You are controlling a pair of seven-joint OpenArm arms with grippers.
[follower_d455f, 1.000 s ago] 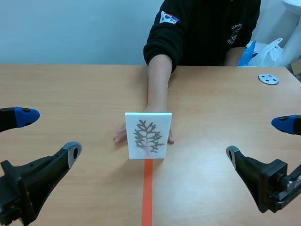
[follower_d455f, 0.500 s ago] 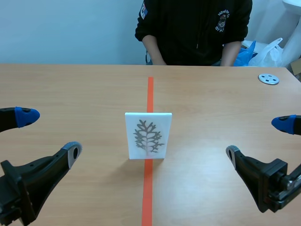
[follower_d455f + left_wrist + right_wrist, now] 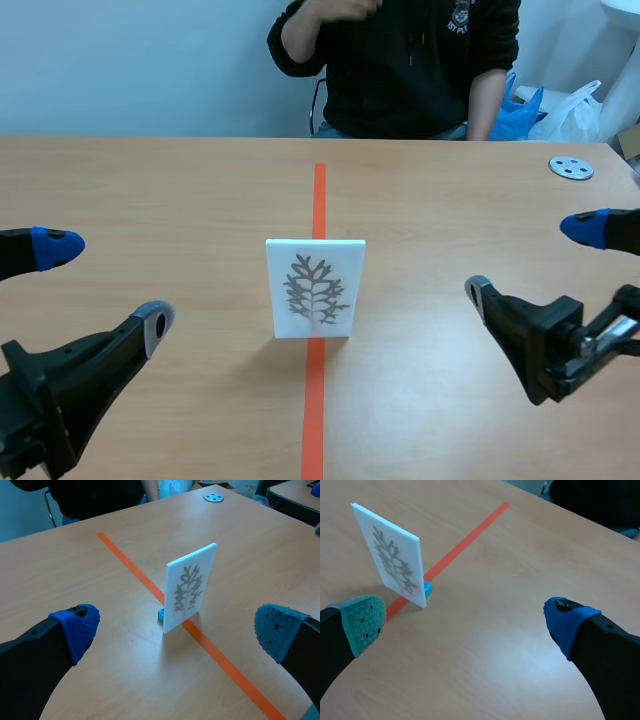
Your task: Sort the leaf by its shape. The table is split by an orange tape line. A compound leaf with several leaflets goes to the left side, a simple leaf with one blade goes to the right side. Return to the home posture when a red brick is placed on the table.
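Black fingers spread wide with nothing between them: the left pincer hangs open low over the pale wooden tabletop, one blue dotted pad and one grey pad showing. Ahead of it and toward the middle stands the single white rectangular card, printed with one grey branching leaf of several leaflets. The card is upright and sits right on the orange tape line that splits the tabletop, so it is on neither side. It is well apart from both pincers and lies roughly between them. A small blue block at the foot of the card touches its rear face and props it up. The right pincer is likewise open and holds nothing; in its wrist view the card stands ahead, nearer its grey-green padded finger than the blue one. Further right, near the far edge, lies one round grey metal disc with holes. One person in a black sweatshirt sits across the tabletop, one hand raised. In count: one card, one block, one disc, two pincers.
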